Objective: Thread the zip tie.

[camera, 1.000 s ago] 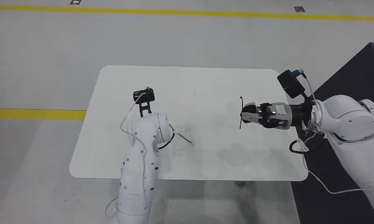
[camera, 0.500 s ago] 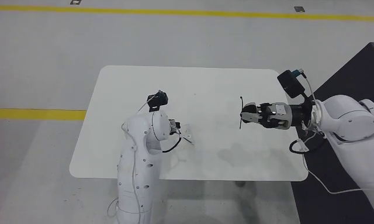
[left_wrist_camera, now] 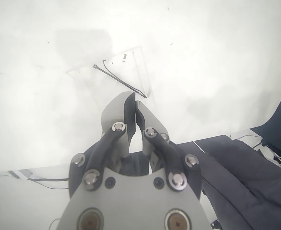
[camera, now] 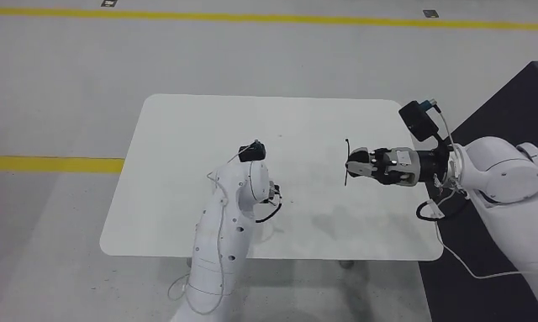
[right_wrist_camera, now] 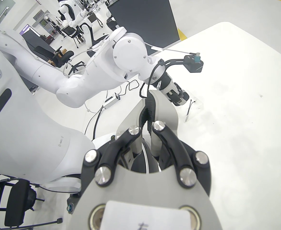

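Three zip ties are showing at this stage. The right gripper (camera: 351, 165) is holding the upright zip tie (camera: 346, 161) clear above the white table (camera: 193, 145). Its fingers are closed on the strap near mid-length and both ends are projecting free. Which end is carrying the head is too small to tell.

The left gripper (left_wrist_camera: 135, 100) is hovering well above the clear tray (left_wrist_camera: 141, 72), its fingers drawn together to a hairline gap and apparently gripping nothing. The other two ties are lying flat in that tray, with their thin tails pointing towards the fingertips and their heads pointing away from them. The two grippers are standing well apart across the middle of the table.

Judged step: the left arm is lining up to pick one of the ties in the tray by its tail. A good pick is depending on three things:
- opening the fingers first;
- straddling the tail across its width;
- closing just behind the tip, so that a short, stiff length is projecting for threading.

The strap is thin and is lying flat on the tray floor, so pads coming down askew are likely to be pushing it along rather than pinching it. The tray wall beside the tail is also narrowing the approach.
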Controlling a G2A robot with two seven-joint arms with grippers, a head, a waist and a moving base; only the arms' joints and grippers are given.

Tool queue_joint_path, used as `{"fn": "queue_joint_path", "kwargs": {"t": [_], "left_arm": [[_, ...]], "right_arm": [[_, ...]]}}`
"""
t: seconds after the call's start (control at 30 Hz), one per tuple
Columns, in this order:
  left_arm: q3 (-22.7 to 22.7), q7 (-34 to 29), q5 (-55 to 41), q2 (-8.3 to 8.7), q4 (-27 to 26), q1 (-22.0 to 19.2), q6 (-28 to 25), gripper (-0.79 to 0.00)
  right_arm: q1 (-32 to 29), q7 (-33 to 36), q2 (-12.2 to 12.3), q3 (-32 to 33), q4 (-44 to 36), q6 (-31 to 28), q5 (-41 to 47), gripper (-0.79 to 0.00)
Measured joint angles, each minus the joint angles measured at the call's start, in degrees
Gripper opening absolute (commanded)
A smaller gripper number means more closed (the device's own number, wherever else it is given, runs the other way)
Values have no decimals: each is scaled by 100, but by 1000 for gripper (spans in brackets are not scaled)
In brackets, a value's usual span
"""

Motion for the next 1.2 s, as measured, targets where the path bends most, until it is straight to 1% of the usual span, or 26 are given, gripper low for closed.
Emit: {"fn": "queue_joint_path", "kwargs": {"t": [0.13, 0.27, 0.5, 0.63, 0.8, 0.9, 1.03, 1.2], "left_arm": [[-211, 111, -47, -103, 390, -159, 111, -785], [-333, 272, 208, -190, 605, -259, 272, -785], [-339, 288, 224, -194, 610, -259, 287, -785], [-430, 125, -66, -180, 672, -217, 107, -785], [-505, 347, -152, -199, 856, -258, 346, -785], [-616, 468, -241, -228, 1050, -333, 467, -785], [-816, 664, -212, -287, 1511, -566, 664, -785], [-1013, 793, -1, -368, 1918, -762, 794, -785]], "right_arm": [[0, 0, 0, 0, 0, 0, 0, -785], [0, 0, 0, 0, 0, 0, 0, -785], [0, 0, 0, 0, 0, 0, 0, -785], [0, 0, 0, 0, 0, 0, 0, -785], [0, 0, 0, 0, 0, 0, 0, -785], [0, 0, 0, 0, 0, 0, 0, -785], [0, 0, 0, 0, 0, 0, 0, -785], [0, 0, 0, 0, 0, 0, 0, -785]]}}
